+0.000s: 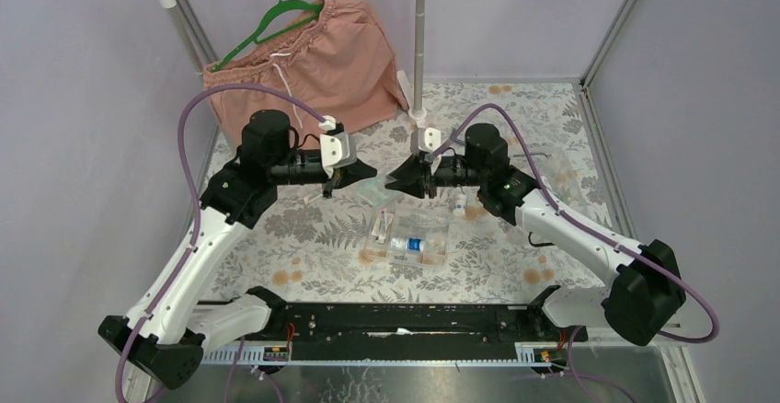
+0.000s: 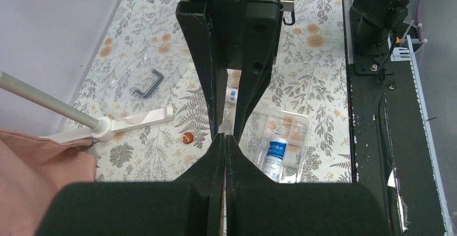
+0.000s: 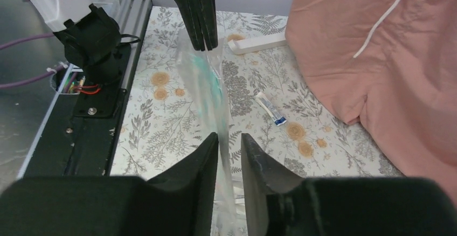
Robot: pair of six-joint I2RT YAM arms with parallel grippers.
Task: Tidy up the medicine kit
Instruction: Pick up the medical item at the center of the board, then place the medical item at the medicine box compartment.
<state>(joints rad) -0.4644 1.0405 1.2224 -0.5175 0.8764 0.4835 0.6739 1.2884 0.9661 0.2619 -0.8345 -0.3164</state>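
Note:
A clear sachet (image 1: 370, 188) with green contents hangs in the air between my two grippers; in the right wrist view the sachet (image 3: 207, 85) runs lengthwise. My left gripper (image 1: 348, 178) is shut on one end of it (image 2: 225, 138). My right gripper (image 1: 394, 182) faces it, jaws a little apart, with the sachet's other end passing between them (image 3: 230, 138). Below, the clear kit box (image 1: 440, 228) lies open with a blue-labelled bottle (image 1: 409, 245) inside. The clear lid (image 2: 129, 74) with its black handle (image 2: 149, 83) lies apart on the table.
Pink shorts (image 1: 322, 53) hang on a green hanger at the back. A rack pole (image 1: 419, 35) stands mid-table on a white base (image 2: 108, 124). A small tube (image 3: 269, 108), a small white bottle (image 1: 459, 203) and a red cap (image 2: 188, 137) lie loose on the floral cloth.

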